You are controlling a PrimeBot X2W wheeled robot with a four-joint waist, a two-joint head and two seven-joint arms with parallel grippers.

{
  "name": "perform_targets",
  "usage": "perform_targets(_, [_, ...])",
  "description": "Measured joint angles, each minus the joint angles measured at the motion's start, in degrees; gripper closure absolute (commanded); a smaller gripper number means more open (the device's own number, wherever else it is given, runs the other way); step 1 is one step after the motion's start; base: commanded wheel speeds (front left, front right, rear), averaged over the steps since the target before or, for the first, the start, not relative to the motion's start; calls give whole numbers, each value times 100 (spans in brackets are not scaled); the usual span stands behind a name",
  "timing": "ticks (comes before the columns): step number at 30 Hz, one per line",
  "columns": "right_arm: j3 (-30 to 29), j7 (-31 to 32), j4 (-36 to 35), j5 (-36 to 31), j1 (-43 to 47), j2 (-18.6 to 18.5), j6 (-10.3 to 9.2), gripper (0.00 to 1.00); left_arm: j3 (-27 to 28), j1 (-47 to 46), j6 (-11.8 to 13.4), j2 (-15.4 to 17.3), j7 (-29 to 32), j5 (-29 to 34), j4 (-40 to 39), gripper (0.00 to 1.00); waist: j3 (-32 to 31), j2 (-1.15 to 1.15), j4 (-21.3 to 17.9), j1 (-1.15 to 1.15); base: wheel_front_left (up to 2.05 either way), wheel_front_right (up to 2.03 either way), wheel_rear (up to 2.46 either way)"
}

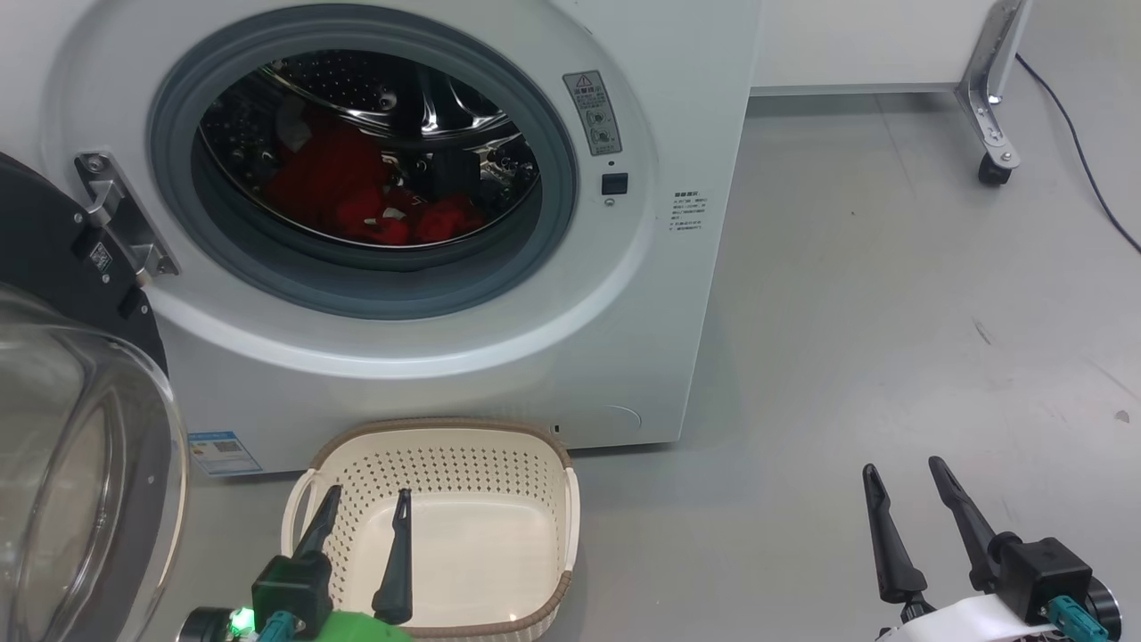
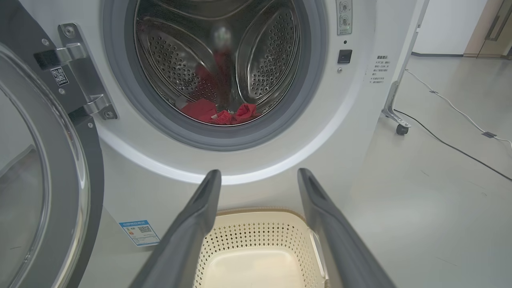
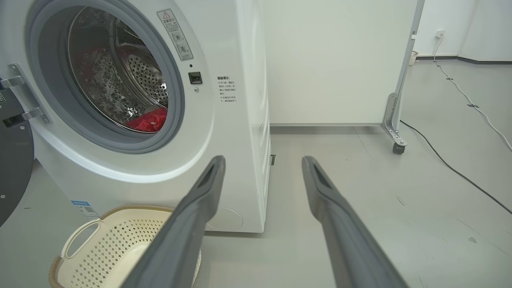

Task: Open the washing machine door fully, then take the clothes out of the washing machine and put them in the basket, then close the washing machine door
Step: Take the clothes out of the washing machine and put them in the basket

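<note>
As L hand (image 1: pixel 369 490) hovers, clothes (image 1: pixel 330 174) lie beyond.

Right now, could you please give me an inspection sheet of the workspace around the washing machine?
Surface: grey floor, a few small dark marks.
Job's things: washing machine door swung open at the left; washing machine drum exposed; clothes lying inside the drum; basket on the floor before the machine, nothing in it.
Clutter: nothing seen.
Grippers: left gripper open, above the basket; right gripper open, over bare floor.
Cables: black cable and white cable trail across the floor at the right.
Surroundings: white panel on a castor beside the machine.
</note>
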Motion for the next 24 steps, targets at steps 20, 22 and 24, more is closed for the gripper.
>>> perform_targets(20, [8, 0, 18, 0, -1, 1, 0, 0, -22, -3, 7, 1, 0, 0, 36, 0, 8, 0, -12, 0, 14, -14, 0])
perform_targets(22, [11, 0, 20, 0, -1, 1, 0, 0, -24, -3, 7, 1, 0, 0, 41, 0, 4, 0, -17, 0, 0, 0, 0])
perform_targets(24, [12, 0, 20, 0, -1, 1, 0, 0, -34, -4, 7, 1, 0, 0, 41, 0, 4, 0, -20, 0, 0, 0, 0])
